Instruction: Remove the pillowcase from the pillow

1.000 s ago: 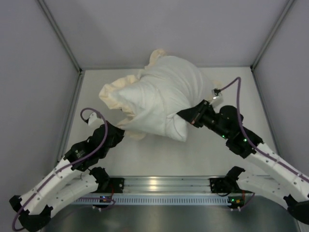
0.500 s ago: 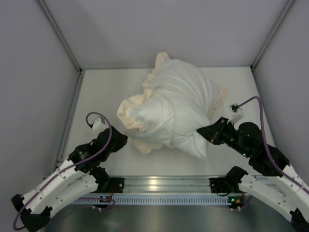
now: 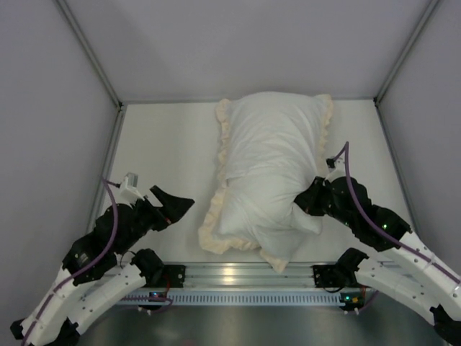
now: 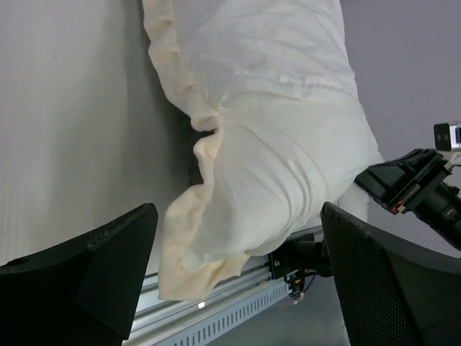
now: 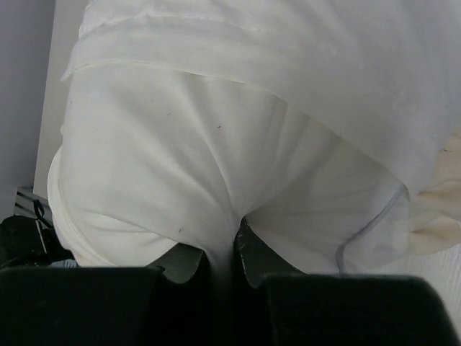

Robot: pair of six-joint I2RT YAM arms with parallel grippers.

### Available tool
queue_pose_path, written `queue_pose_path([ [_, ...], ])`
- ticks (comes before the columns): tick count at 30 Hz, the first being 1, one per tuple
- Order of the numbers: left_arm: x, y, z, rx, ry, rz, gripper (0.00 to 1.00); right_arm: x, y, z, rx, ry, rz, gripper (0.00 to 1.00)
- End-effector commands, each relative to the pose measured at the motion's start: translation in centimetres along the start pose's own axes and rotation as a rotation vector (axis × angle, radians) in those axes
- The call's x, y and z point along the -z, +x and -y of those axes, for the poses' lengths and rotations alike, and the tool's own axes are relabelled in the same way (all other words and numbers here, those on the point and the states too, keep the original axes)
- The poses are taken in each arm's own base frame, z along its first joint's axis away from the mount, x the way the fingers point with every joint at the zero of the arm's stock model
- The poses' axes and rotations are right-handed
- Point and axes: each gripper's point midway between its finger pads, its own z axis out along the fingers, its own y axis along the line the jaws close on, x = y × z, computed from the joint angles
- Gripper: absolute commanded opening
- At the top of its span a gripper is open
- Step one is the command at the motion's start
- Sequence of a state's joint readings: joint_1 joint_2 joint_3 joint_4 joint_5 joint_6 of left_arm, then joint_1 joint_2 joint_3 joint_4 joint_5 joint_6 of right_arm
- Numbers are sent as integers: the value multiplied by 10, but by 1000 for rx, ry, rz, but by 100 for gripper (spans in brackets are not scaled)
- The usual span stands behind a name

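The pillowcase (image 3: 274, 133) lies lengthwise in the middle of the table, white face up, with a cream frill (image 3: 223, 144) down both long sides. It covers the pillow's near end too. My right gripper (image 3: 301, 202) is shut on a pinch of the pillowcase's fabric at its right flank; in the right wrist view the fingers (image 5: 256, 263) clamp the cloth (image 5: 180, 158) just below the pillowcase's hem (image 5: 216, 79). My left gripper (image 3: 181, 205) stands open to the left of the frill (image 4: 184, 252), touching nothing, with the pillow (image 4: 288, 180) ahead of it.
The white tabletop (image 3: 166, 144) is boxed in by grey walls on the left, back and right. An aluminium rail (image 3: 238, 277) with both arm bases runs along the near edge, just under the pillow's near corner. The right arm's gripper (image 4: 403, 184) shows in the left wrist view.
The bunched, lifted bundle now lies stretched out flat. My left gripper let go of the frill, opened and rose a little. My right gripper stayed shut and pulled the pillow nearer.
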State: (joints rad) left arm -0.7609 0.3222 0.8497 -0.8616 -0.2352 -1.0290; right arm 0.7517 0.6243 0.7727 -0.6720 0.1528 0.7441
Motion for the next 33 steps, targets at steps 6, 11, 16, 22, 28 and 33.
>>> queue_pose_path([
  [6, -46, 99, 6, -32, 163, -407, 92, 19, -74, -47, -38, -114, 212, 0],
  [11, -47, 110, -9, -34, 142, -429, 89, 32, -98, -63, -40, -142, 261, 0],
  [16, -45, 107, -11, -40, 150, -410, 68, 39, -101, -71, -47, -178, 263, 0],
  [22, -53, 105, -7, -33, 151, -391, 27, 48, -99, -68, -55, -188, 276, 0],
  [28, -57, 77, -40, 24, -37, -214, 0, 53, -105, -60, -49, -150, 307, 0],
  [33, -45, 83, -95, 53, -254, -189, 0, 94, -165, -49, -38, -14, 513, 0],
])
